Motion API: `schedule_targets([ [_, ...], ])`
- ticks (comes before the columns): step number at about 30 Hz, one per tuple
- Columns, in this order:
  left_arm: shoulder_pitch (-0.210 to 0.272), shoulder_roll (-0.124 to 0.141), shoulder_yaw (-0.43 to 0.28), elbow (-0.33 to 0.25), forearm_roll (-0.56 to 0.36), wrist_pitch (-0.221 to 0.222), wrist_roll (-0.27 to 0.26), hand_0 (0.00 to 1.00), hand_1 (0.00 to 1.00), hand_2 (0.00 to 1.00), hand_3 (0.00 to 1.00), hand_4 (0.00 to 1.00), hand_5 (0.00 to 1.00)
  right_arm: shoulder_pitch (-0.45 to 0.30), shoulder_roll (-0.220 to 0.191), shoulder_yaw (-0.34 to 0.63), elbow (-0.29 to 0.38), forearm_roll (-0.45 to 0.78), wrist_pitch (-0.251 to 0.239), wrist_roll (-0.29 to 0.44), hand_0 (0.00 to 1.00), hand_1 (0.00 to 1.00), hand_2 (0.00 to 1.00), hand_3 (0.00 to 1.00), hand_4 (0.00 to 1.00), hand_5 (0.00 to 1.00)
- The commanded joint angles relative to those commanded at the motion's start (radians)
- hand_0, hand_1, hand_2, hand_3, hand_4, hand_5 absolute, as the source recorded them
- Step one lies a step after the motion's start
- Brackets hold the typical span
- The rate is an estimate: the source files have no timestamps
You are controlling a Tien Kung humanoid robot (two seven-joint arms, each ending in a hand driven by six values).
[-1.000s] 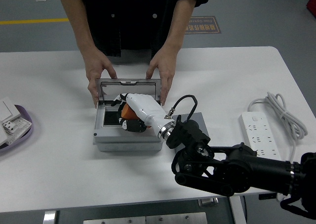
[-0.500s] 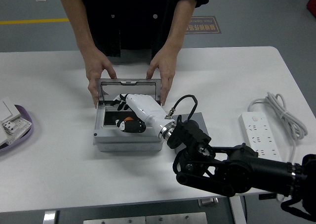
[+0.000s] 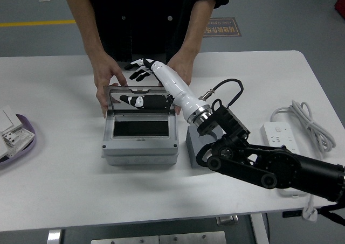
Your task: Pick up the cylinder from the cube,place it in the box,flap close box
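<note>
The grey box [image 3: 140, 146] stands at the table's middle, its clear lid [image 3: 141, 99] upright at the back. A person's hands [image 3: 108, 82] hold the lid at both sides. My right hand [image 3: 141, 69], white with black fingers, hovers above and behind the lid's top edge, fingers spread and holding nothing. Its thumb shows at the lid. Inside the box I see only a dark floor; the orange cylinder does not show. The grey cube [image 3: 194, 141] sits just right of the box, partly hidden by my forearm.
A white power strip [image 3: 280, 141] with its cable [image 3: 304, 117] lies at the right. A purple tray [image 3: 24, 139] holding white switch parts sits at the left edge. The person stands close behind the box.
My right hand held the orange cylinder inside the box, let it go, then rose up and back over the lid. The person's hands have stayed on the lid.
</note>
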Motion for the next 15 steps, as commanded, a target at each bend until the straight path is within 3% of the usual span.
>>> schedule_targets([
  [9,-0.005,0.001,-0.004,-0.001,0.006,-0.003,0.003,0.504,0.561,0.564,0.593,0.708,0.309,0.074,0.008,-0.096,-0.138,0.137,0.005,0.025,0.709,0.547,0.595,0.66,0.951,0.359],
  [15,-0.007,-0.001,-0.003,-0.001,0.003,-0.002,0.003,0.504,0.561,0.564,0.593,0.705,0.306,0.073,0.004,-0.133,-0.113,0.124,0.0,0.011,0.7,0.545,0.592,0.657,0.949,0.366],
])
